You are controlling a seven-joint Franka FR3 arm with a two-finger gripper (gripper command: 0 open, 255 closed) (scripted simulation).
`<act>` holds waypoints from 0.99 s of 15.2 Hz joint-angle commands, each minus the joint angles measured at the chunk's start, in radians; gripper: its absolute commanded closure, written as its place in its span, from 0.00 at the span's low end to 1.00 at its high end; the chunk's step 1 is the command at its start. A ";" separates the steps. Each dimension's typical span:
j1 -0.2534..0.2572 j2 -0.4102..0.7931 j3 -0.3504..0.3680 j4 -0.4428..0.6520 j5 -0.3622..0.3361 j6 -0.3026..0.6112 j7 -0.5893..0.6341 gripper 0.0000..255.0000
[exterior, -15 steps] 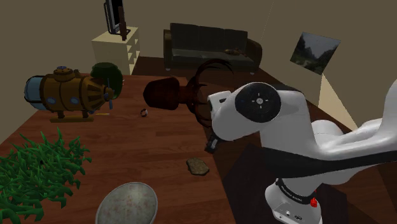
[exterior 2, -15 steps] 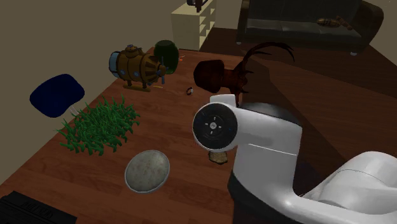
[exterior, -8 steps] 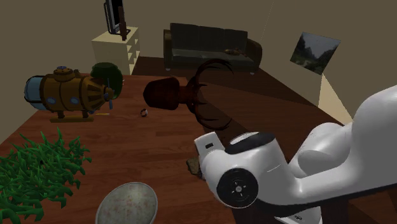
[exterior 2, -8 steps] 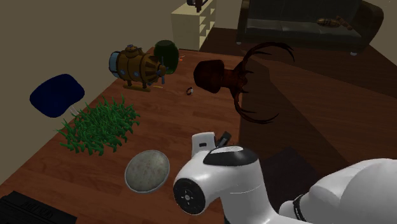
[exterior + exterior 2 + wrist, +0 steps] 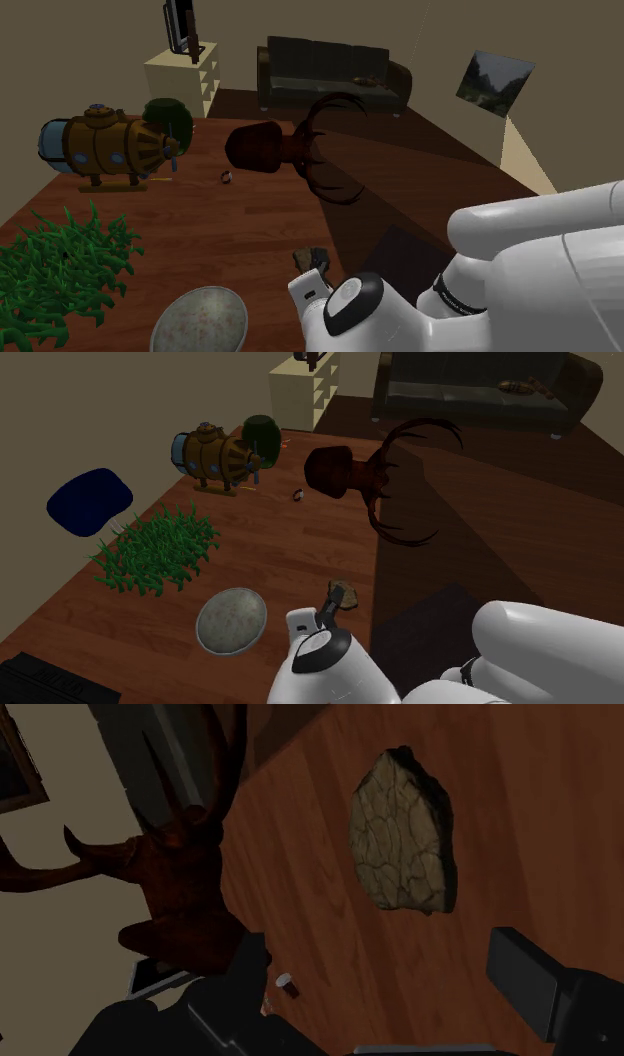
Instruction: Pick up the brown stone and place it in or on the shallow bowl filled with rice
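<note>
The brown stone [image 5: 400, 829], flat and cracked, lies on the dark wooden table just beyond my fingertips, not between them. My gripper [image 5: 388, 979] is open, its black fingers [image 5: 525, 979] standing wide apart with nothing in them. In the second exterior view the gripper [image 5: 330, 614] hovers low beside the stone [image 5: 345, 595]. In the shoulder view the stone [image 5: 303, 258] is partly hidden behind the hand. The shallow bowl [image 5: 200, 322], grey and speckled, sits near the front edge, to the shoulder view's left of the stone; it is also seen in the second exterior view [image 5: 232, 620].
A dark brown antlered head mount [image 5: 275, 148] lies further back on the table, with a tiny cup-like object [image 5: 226, 177] near it. A brass submarine model [image 5: 110, 145] and a green leafy plant [image 5: 60, 265] stand to the shoulder view's left. A blue cushion [image 5: 90, 500] lies beyond the table.
The arm has folded forward and down over the last second. The hand dropped from well above the table to just beside the stone. The stone and bowl have not moved.
</note>
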 commanded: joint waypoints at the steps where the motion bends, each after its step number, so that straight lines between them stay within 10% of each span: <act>1: -0.059 -0.053 0.071 0.007 0.007 0.036 0.015 0.00; 8: -0.145 -0.123 0.092 -0.005 -0.024 0.145 0.031 0.00; 15: -0.120 -0.157 0.080 -0.011 0.032 0.166 -0.007 0.00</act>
